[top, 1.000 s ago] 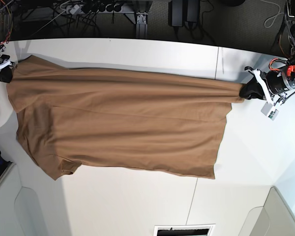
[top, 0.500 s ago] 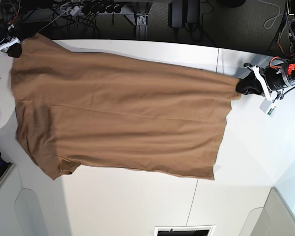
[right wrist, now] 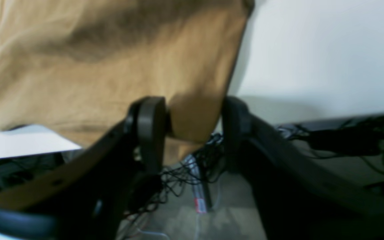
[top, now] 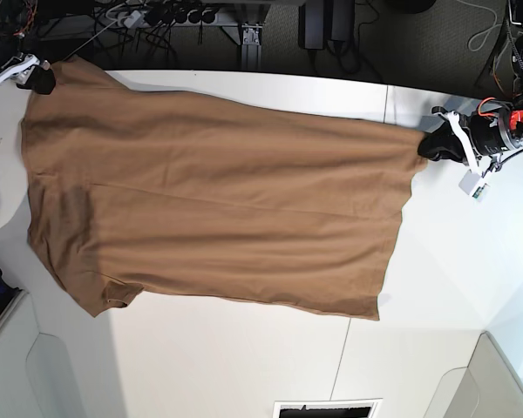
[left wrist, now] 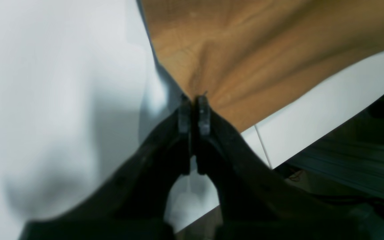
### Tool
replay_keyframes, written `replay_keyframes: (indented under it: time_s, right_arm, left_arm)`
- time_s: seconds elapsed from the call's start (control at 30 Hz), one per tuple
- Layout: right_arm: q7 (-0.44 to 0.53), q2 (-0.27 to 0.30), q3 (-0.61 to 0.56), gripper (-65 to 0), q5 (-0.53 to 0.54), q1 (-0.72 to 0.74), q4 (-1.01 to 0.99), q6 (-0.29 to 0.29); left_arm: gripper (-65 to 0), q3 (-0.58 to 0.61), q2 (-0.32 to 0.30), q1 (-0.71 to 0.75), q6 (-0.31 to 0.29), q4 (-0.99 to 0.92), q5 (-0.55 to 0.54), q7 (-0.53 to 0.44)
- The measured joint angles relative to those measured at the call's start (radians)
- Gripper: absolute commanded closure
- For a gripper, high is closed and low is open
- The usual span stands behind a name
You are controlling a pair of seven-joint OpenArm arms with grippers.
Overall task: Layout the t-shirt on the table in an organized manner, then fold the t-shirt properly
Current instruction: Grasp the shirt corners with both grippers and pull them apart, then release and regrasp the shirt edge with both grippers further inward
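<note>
T-shirt [top: 209, 205] spread over table [top: 244, 357] with far edge held up, upper left to right part of base view; left gripper [top: 429, 145] pinching hem corner, right gripper [top: 37, 80] jaws spread w/ cloth between; suggest pulling corners square, release low, avoid dragging wrinkles.

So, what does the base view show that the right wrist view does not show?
Only the base view shows the whole t-shirt spread over the table with its far edge held up, and the left gripper shut on its corner at that view's right. Only the right wrist view shows the right gripper up close: its fingers stand apart, with a shirt corner between them, hanging past the table edge above cables. Both views show the tan shirt, the white table and the right gripper at a shirt corner.
</note>
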Motion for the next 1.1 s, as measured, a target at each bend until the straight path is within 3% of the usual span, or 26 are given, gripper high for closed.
replay_keyframes:
  time_s: [0.27,0.33,0.43,0.73,1.1]
  right_arm:
    - [0.01,-0.075,0.002,-27.7,0.053,-0.014,0.004,0.029]
    - [0.013,-0.082,0.002,-21.3,0.053,-0.014,0.005,0.029]
    - [0.021,-0.087,0.002,0.0,0.047,-0.016,0.004,0.028]
    - [0.027,-0.088,0.002,0.0,0.033,0.055,0.003,0.034]
    - [0.048,-0.093,0.001,0.0,-0.019,0.219,0.003,0.036]
  left_arm:
    - [0.0,0.0,0.0,0.0,0.0,0.0,0.001,0.001]
    - [0.0,0.0,0.0,0.0,0.0,0.0,0.001,0.0]
    - [0.0,0.0,0.0,0.0,0.0,0.0,0.001,0.0]
    - [0.0,0.0,0.0,0.0,0.0,0.04,-0.017,-0.016]
    - [0.0,0.0,0.009,-0.107,0.0,0.041,0.093,-0.119]
